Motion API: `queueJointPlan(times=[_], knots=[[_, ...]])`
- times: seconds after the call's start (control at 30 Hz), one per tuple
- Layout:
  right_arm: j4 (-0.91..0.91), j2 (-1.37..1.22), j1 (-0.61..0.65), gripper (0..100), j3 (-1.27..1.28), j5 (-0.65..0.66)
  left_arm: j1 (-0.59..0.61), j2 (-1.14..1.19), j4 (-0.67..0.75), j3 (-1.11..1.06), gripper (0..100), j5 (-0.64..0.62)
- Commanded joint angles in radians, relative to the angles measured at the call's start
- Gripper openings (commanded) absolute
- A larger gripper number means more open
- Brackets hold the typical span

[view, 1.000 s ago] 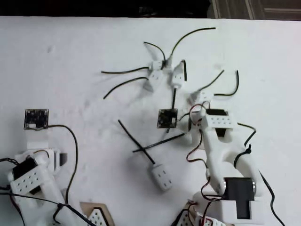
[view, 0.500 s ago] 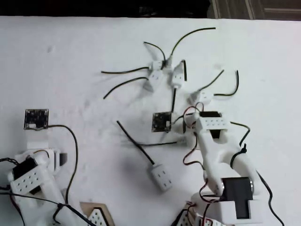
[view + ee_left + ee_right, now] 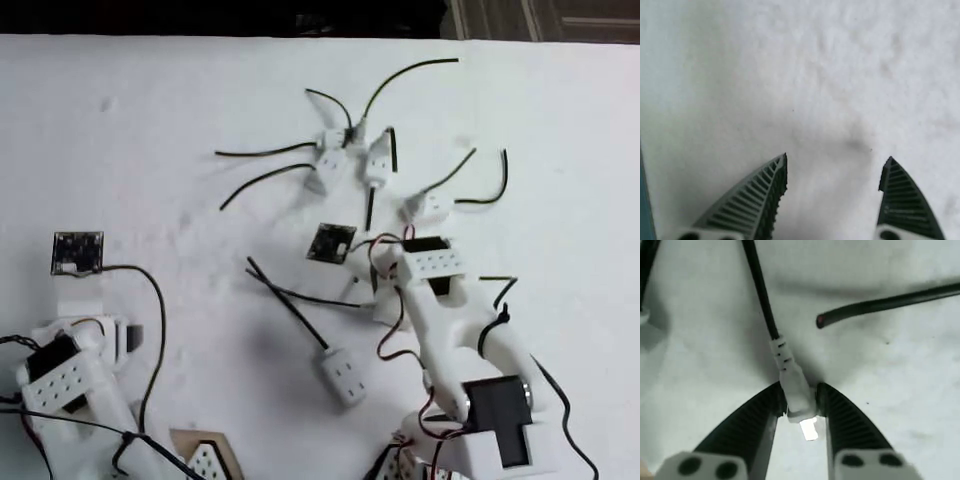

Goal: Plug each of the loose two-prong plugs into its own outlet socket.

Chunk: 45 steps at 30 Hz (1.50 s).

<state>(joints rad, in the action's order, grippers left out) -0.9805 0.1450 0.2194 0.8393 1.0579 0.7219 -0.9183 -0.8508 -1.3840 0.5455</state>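
— The left claw [image 3: 836,160], how does it stand?
— Released. Its jaws are spread wide with nothing between them, over the bare white table [image 3: 805,75]. In the high view the left arm [image 3: 62,385] sits at the near left corner.

— And going right from there?
— An outlet socket [image 3: 345,376] lies near the middle. It is a white block lying flat with its holes facing up. Its black cord [image 3: 290,305] runs away toward the far left.

— Farther back?
— A cluster of white connectors [image 3: 335,160] lies at the far middle, with dark cords fanning out from it. I cannot tell whether any of them are joined.

— Where is the plug?
— The plug [image 3: 792,382] is in the right claw [image 3: 800,387], which is clenched on its white body from both sides. A metal prong [image 3: 809,430] pokes back between the fingers. Its lead [image 3: 760,290] runs straight out away from the claw. From above, the held plug is beyond the socket and a little to its right, apart from it. The lead trails left toward the socket's cord.

— Anything beside it?
— A cut cord end [image 3: 821,320] lies near the plug without touching it. The right arm [image 3: 450,330] stretches up from the near edge. Beyond it lies one more white connector piece [image 3: 432,205] with its own dark cords.
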Motion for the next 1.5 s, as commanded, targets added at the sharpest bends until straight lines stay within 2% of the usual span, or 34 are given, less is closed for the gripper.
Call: queueJointPlan(times=[0.0, 0.43, 0.57, 0.8, 0.97, 1.13, 1.27, 1.47], knots=[[-0.019, 0.025, 0.047, 14.0, -0.006, -0.02, 0.007, -0.028, 0.017, 0.002, 30, -0.014], [0.016, 0.025, 0.082, 13.5, -0.006, -0.02, 0.007, -0.028, 0.017, 0.002, 30, -0.014], [0.015, 0.025, 0.111, 1.9, -0.006, -0.018, 0.007, -0.028, 0.017, 0.002, 30, -0.014], [-0.122, 0.133, 0.12, 1.8, -0.044, -0.044, 0.007, -0.028, 0.017, 0.002, 30, -0.014], [-0.277, 0.38, 0.127, 1.7, -0.086, -0.238, 0.002, -0.03, 0.015, 0.011, 30, -0.014], [-0.32, 0.602, 0.125, 1.7, -0.084, -0.416, -0.031, -0.031, -0.006, 0.075, 30, -0.032], [-0.306, 0.785, 0.136, 1.7, -0.092, -0.611, -0.11, -0.031, -0.077, 0.198, 30, -0.192], [-0.229, 0.98, 0.242, 1.7, -0.075, -0.824, -0.328, -0.031, -0.201, 0.408, 30, -0.371]])
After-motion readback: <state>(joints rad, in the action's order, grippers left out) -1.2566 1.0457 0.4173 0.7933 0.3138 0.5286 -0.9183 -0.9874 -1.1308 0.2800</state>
